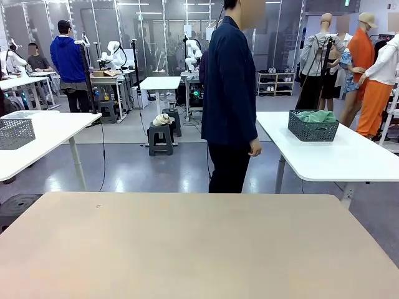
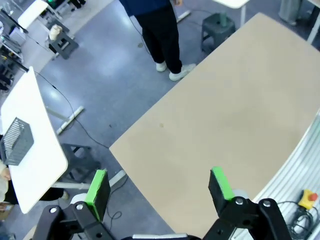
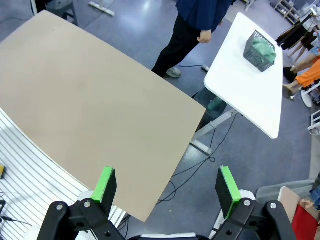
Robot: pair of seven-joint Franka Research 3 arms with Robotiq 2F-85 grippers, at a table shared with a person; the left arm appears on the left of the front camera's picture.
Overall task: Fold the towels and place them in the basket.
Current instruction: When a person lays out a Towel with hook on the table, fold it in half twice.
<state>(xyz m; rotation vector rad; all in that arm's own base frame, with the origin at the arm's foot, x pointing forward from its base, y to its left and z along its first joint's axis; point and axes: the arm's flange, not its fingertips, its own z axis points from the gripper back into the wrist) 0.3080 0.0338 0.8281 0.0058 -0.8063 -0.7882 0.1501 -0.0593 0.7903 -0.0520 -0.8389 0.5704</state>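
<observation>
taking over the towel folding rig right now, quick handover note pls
Left gripper: open, fingers apart above the beige table, holding nothing.
Right gripper: open, holding nothing, above the same table's edge.
Dark basket: on the white side table at far right, green cloth inside.
Person: standing at the far side, turned away.
Done: no fold, nothing placed by the arms.
Left: get the towels laid out, fold both, put them in the basket.
</observation>
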